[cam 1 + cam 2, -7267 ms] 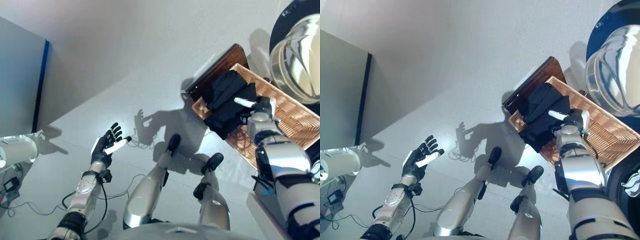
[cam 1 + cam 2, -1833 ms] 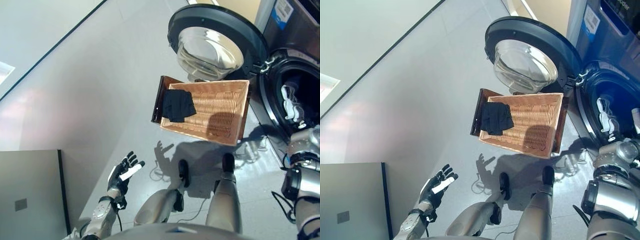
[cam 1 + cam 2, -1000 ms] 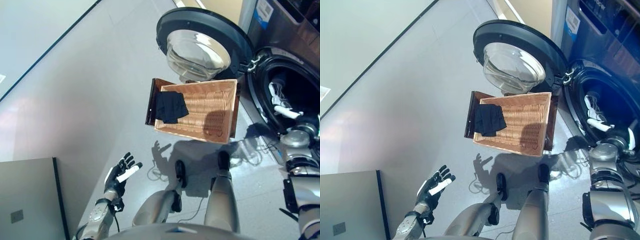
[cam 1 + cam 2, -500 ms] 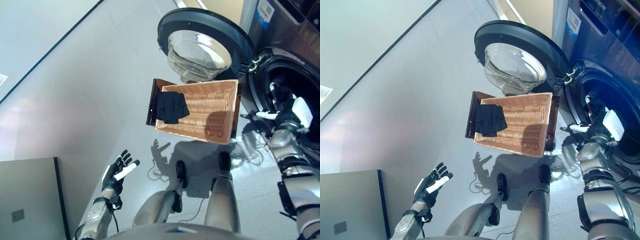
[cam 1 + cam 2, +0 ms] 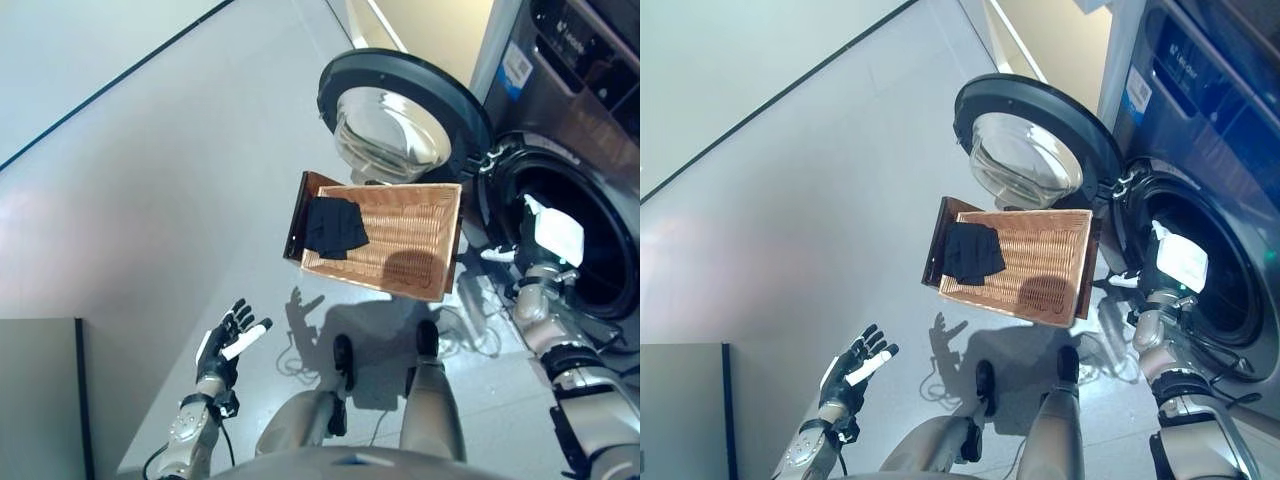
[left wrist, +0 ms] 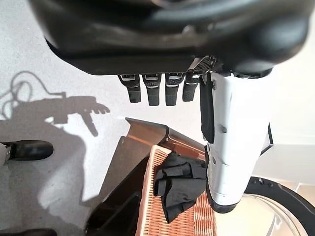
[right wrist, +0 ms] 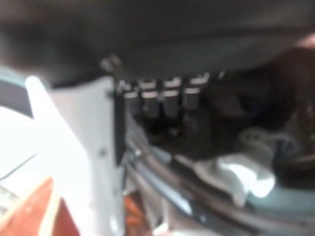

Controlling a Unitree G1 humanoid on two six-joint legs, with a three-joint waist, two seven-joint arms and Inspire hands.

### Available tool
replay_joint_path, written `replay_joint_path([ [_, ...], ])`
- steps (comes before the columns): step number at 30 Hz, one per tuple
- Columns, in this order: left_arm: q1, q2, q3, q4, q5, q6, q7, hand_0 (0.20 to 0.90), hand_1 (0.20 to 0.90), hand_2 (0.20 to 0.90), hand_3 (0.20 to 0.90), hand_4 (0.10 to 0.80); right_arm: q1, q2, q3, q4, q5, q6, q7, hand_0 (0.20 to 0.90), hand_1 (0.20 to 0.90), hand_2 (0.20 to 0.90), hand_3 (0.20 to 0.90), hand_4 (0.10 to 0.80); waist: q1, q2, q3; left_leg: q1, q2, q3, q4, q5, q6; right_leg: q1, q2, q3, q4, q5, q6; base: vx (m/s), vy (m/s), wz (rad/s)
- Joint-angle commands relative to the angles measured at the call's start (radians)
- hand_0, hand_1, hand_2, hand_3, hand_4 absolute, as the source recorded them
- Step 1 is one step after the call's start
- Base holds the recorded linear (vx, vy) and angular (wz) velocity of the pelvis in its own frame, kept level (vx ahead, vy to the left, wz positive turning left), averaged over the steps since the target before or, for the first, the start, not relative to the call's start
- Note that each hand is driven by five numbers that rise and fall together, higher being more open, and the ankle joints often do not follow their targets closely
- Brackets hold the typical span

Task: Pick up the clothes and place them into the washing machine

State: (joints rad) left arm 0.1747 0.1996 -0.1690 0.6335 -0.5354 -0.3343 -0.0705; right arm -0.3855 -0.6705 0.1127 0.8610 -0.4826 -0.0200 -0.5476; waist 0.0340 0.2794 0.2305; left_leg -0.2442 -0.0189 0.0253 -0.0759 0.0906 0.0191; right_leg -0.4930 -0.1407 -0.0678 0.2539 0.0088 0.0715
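One dark garment (image 5: 335,226) lies in the basket (image 5: 420,262), well apart from the right hand (image 5: 540,237), fingers relaxed.

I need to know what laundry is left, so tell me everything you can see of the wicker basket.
The wicker basket is a shallow rectangular tray of light brown woven cane with low walls, sitting level on a dark brown stand just below the open washer door. One dark, crumpled garment lies in its corner farthest from the drum; the rest of its floor is bare weave. Neither hand touches it.
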Motion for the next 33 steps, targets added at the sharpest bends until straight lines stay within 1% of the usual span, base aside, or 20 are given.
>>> replay_joint_path([
  [1,0.022,0.031,0.042,-0.01,0.017,-0.071,0.02,0.9,0.9,0.9,0.9,0.8,0.03,-0.057,-0.007,-0.14,-0.038,-0.04,-0.077,0.9,0.9,0.9,0.9,0.8,-0.011,-0.04,-0.067,0.021,-0.04,-0.009,-0.011,0.003,-0.073,0.193,0.013,-0.057,-0.243,0.081,-0.008,0.0,0.0,0.0],
  [4,0.027,0.028,0.049,-0.006,0.023,-0.071,0.021,0.9,0.9,0.9,0.9,0.8,0.073,-0.054,-0.024,-0.175,-0.021,-0.063,-0.057,0.9,0.9,0.9,0.9,0.8,-0.016,-0.049,-0.073,0.031,-0.038,-0.009,-0.011,0.001,-0.075,0.205,0.015,-0.06,-0.246,0.079,-0.008,0.0,0.0,0.0],
  [5,0.033,0.026,0.056,-0.005,0.031,-0.068,0.02,0.9,0.9,0.9,0.9,0.8,0.109,-0.048,-0.035,-0.222,-0.012,-0.079,-0.036,0.9,0.9,0.9,0.9,0.8,-0.02,-0.057,-0.075,0.04,-0.035,-0.008,-0.011,-0.001,-0.075,0.216,0.018,-0.063,-0.25,0.077,-0.008,0.02,-0.031,-0.01],
  [7,0.037,0.024,0.059,0.003,0.04,-0.067,0.02,0.9,0.9,0.9,0.9,0.8,0.135,-0.022,-0.044,-0.216,0.028,-0.104,-0.02,0.9,0.9,0.9,0.9,0.8,-0.021,-0.069,-0.081,0.052,-0.031,-0.009,-0.011,-0.003,-0.077,0.233,0.02,-0.07,-0.256,0.076,-0.008,0.03,-0.043,-0.01],
  [10,0.041,0.023,0.071,0.014,0.046,-0.064,0.022,0.9,0.9,0.9,0.9,0.8,0.179,0.011,-0.061,-0.285,0.07,-0.131,0.005,0.9,0.9,0.9,0.9,0.8,-0.029,-0.086,-0.088,0.071,-0.026,-0.009,-0.011,-0.007,-0.078,0.259,0.024,-0.073,-0.269,0.076,-0.007,0.024,-0.022,-0.01],
  [11,0.041,0.023,0.071,0.014,0.046,-0.064,0.022,0.9,0.9,0.9,0.9,0.8,0.18,0.011,-0.062,-0.286,0.07,-0.13,0.006,0.9,0.9,0.9,0.9,0.8,-0.029,-0.086,-0.088,0.072,-0.026,-0.009,-0.011,-0.007,-0.078,0.261,0.024,-0.074,-0.27,0.076,-0.007,0.043,-0.027,-0.03],
  [12,0.039,0.02,0.077,0.024,0.051,-0.064,0.027,0.9,0.9,0.9,0.9,0.8,0.194,0.047,-0.06,-0.3,0.122,-0.154,0.025,0.9,0.9,0.9,0.9,0.8,-0.031,-0.098,-0.093,0.085,-0.025,-0.008,-0.011,-0.01,-0.078,0.278,0.027,-0.074,-0.276,0.076,-0.006,0.0,0.0,0.0],
  [14,0.044,0.017,0.079,0.021,0.048,-0.062,0.028,0.9,0.9,0.9,0.9,0.8,0.203,0.064,-0.058,-0.32,0.144,-0.161,0.043,0.9,0.9,0.9,0.9,0.8,-0.032,-0.106,-0.094,0.093,-0.023,-0.006,-0.011,-0.012,-0.078,0.289,0.028,-0.075,-0.281,0.076,-0.005,0.036,-0.032,-0.02],
  [15,0.046,0.017,0.089,0.028,0.054,-0.059,0.03,0.9,0.9,0.9,0.9,0.8,0.217,0.091,-0.043,-0.341,0.186,-0.182,0.079,0.9,0.9,0.9,0.9,0.8,-0.032,-0.12,-0.1,0.102,-0.02,-0.005,-0.011,-0.014,-0.079,0.304,0.032,-0.076,-0.293,0.077,-0.004,0.043,-0.044,-0.03],
  [17,0.047,0.018,0.092,0.034,0.059,-0.056,0.03,0.9,0.9,0.9,0.9,0.8,0.219,0.101,-0.036,-0.342,0.197,-0.183,0.087,0.9,0.9,0.9,0.9,0.8,-0.032,-0.126,-0.102,0.106,-0.02,-0.005,-0.011,-0.015,-0.079,0.311,0.033,-0.078,-0.298,0.078,-0.003,0.032,-0.025,-0.01],
  [18,0.051,0.018,0.097,0.037,0.06,-0.054,0.032,0.9,0.9,0.9,0.9,0.8,0.214,0.132,-0.023,-0.319,0.222,-0.185,0.094,0.9,0.9,0.9,0.9,0.8,-0.029,-0.138,-0.109,0.115,-0.018,-0.007,-0.011,-0.018,-0.078,0.322,0.035,-0.08,-0.306,0.079,-0.002,0.035,-0.011,0.02],
  [20,0.053,0.021,0.101,0.034,0.065,-0.054,0.034,0.9,0.9,0.9,0.9,0.8,0.198,0.154,-0.014,-0.306,0.22,-0.178,0.088,0.9,0.9,0.9,0.9,0.8,-0.024,-0.144,-0.113,0.121,-0.017,-0.007,-0.011,-0.02,-0.077,0.331,0.036,-0.084,-0.311,0.081,-0.001,0.037,-0.003,0.03],
  [22,0.054,0.022,0.106,0.034,0.069,-0.056,0.039,0.9,0.9,0.9,0.9,0.8,0.186,0.185,-0.01,-0.289,0.257,-0.186,0.095,0.9,0.9,0.9,0.9,0.8,-0.019,-0.153,-0.114,0.126,-0.015,-0.01,-0.011,-0.023,-0.075,0.34,0.038,-0.087,-0.315,0.081,0.001,0.019,-0.002,0.05],
  [23,0.054,0.022,0.106,0.034,0.069,-0.056,0.039,0.9,0.9,0.9,0.9,0.8,0.186,0.185,-0.01,-0.289,0.257,-0.186,0.095,0.9,0.9,0.9,0.9,0.8,-0.019,-0.153,-0.114,0.126,-0.015,-0.01,-0.011,-0.023,-0.075,0.34,0.038,-0.087,-0.315,0.081,0.001,0.018,0.004,0.11],
  [26,0.068,0.024,0.11,0.023,0.066,-0.052,0.037,0.9,0.9,0.9,0.9,0.8,0.164,0.235,0.015,-0.245,0.328,-0.193,0.127,0.9,0.9,0.9,0.9,0.8,-0.003,-0.166,-0.116,0.131,-0.014,-0.02,-0.011,-0.025,-0.073,0.355,0.036,-0.103,-0.321,0.082,0.002,0.025,0.009,0.13],
  [28,0.074,0.023,0.111,0.018,0.066,-0.051,0.039,0.9,0.9,0.9,0.9,0.8,0.149,0.248,0.023,-0.219,0.344,-0.193,0.131,0.9,0.9,0.9,0.9,0.8,0.003,-0.169,-0.114,0.131,-0.015,-0.024,-0.011,-0.024,-0.072,0.359,0.035,-0.108,-0.324,0.084,0.003,0.002,0.015,0.17],
  [29,0.073,0.025,0.112,0.02,0.061,-0.049,0.04,0.9,0.9,0.9,0.9,0.8,0.107,0.277,0.039,-0.169,0.384,-0.188,0.135,0.9,0.9,0.9,0.9,0.8,0.017,-0.173,-0.11,0.126,-0.015,-0.031,-0.011,-0.023,-0.071,0.358,0.033,-0.12,-0.325,0.086,0.004,-0.021,0.025,0.27],
  [33,0.067,0.043,0.106,0.005,0.053,-0.046,0.048,0.9,0.9,0.9,0.9,0.8,-0.007,0.325,0.067,-0.022,0.429,-0.162,0.115,0.9,0.9,0.9,0.9,0.8,0.049,-0.177,-0.095,0.105,-0.019,-0.055,-0.011,-0.016,-0.068,0.347,0.028,-0.142,-0.317,0.091,0.005,-0.045,0.026,0.29],
])
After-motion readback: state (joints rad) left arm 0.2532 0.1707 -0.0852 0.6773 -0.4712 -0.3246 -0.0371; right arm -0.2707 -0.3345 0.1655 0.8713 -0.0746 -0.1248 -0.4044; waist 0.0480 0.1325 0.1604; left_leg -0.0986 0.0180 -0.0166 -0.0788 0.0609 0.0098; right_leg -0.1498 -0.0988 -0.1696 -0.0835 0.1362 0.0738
